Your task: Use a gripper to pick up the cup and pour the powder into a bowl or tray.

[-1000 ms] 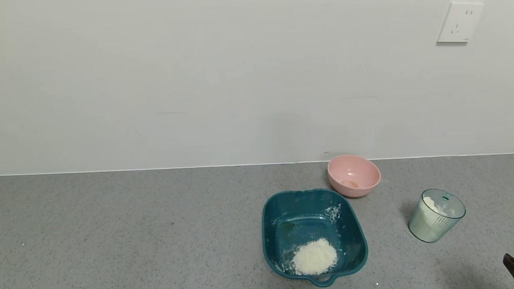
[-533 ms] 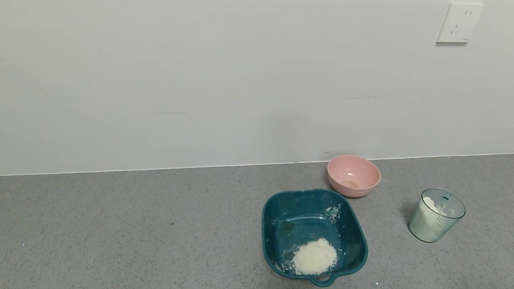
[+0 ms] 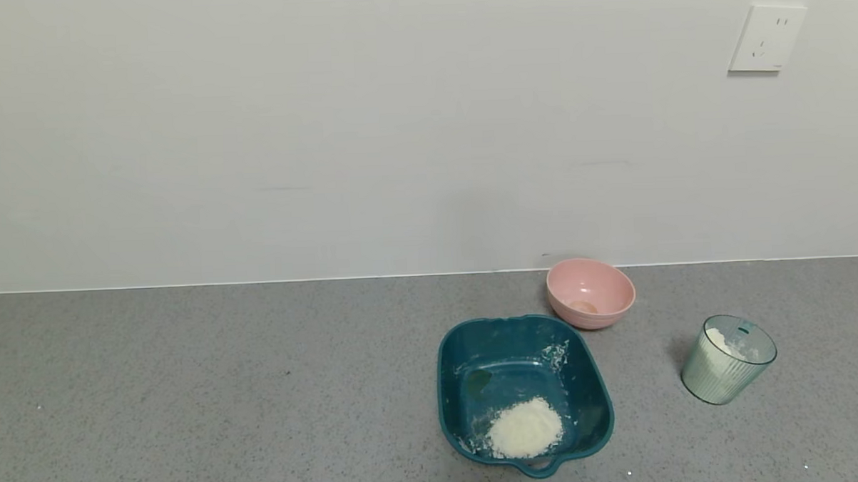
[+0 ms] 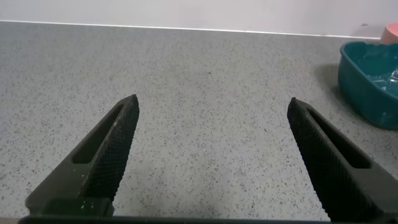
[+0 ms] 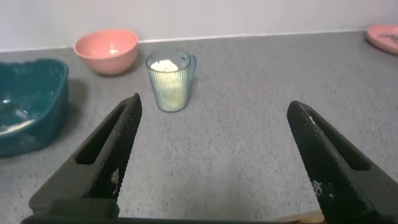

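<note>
The pale blue-green ribbed cup (image 3: pixel 728 360) stands upright on the grey counter at the right, with powder (image 3: pixel 721 343) clinging inside it. The dark teal tray (image 3: pixel 592 385) sits left of it and holds a cream heap of powder (image 3: pixel 525 428). Neither gripper shows in the head view. In the right wrist view my right gripper (image 5: pixel 213 106) is open and empty, well short of the cup (image 5: pixel 168 82), with the tray (image 5: pixel 43 81) off to one side. In the left wrist view my left gripper (image 4: pixel 213 107) is open and empty over bare counter, the tray's corner (image 4: pixel 367 81) far off.
A round pink bowl (image 3: pixel 591 292) stands behind the tray near the wall; it also shows in the right wrist view (image 5: pixel 106 50). A pink dish edge (image 5: pixel 384 37) lies at the far side of the right wrist view. A wall socket (image 3: pixel 766 37) is above.
A dark gripper tip at the head view's bottom right corner one second ago has withdrawn out of view. The cup, tray and bowl have not moved.
</note>
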Motion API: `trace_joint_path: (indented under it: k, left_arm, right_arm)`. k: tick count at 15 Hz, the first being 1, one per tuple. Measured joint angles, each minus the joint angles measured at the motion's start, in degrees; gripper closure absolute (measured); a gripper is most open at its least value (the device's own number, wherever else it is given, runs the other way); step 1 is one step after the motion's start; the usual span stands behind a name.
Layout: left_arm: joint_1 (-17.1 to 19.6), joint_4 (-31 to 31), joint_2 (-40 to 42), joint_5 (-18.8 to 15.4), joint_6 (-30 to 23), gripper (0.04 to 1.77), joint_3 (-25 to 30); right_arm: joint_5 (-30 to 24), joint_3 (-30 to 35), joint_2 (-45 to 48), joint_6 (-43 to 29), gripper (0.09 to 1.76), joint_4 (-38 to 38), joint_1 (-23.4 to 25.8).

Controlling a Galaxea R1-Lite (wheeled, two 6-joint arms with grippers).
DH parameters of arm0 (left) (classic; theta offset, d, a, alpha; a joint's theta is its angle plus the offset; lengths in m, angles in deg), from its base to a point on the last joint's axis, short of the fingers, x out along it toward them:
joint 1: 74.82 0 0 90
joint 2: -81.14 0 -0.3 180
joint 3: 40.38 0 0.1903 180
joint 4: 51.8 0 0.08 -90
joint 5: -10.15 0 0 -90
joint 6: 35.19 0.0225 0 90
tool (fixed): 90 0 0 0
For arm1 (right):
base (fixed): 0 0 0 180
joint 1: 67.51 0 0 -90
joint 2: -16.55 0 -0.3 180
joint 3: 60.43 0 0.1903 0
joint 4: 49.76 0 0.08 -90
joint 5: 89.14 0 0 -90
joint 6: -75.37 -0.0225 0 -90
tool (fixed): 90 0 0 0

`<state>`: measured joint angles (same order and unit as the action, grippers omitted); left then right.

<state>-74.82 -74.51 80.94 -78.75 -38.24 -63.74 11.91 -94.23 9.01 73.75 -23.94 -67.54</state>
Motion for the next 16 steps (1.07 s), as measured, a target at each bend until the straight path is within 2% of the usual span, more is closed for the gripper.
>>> trace_joint_path:
  k: [4, 12, 13, 16]
  left_arm:
    - [0.00, 0.00, 0.00, 0.02, 0.00, 0.09, 0.00]
    - [0.00, 0.00, 0.00, 0.02, 0.00, 0.09, 0.00]
    - [0.00, 0.00, 0.00, 0.02, 0.00, 0.09, 0.00]
    - [0.00, 0.00, 0.00, 0.02, 0.00, 0.09, 0.00]
  right_arm:
    - [-0.09, -0.20, 5.99, 1.87, 0.15, 2.10, 0.02]
    - [0.28, 3.55, 7.57, 1.80, 0.15, -0.24, 0.02]
    - [-0.24, 5.01, 7.59, 1.97, 0.15, -1.83, 0.02]
    - [-6.97, 8.29, 7.62, 2.28, 0.15, -4.88, 0.02]
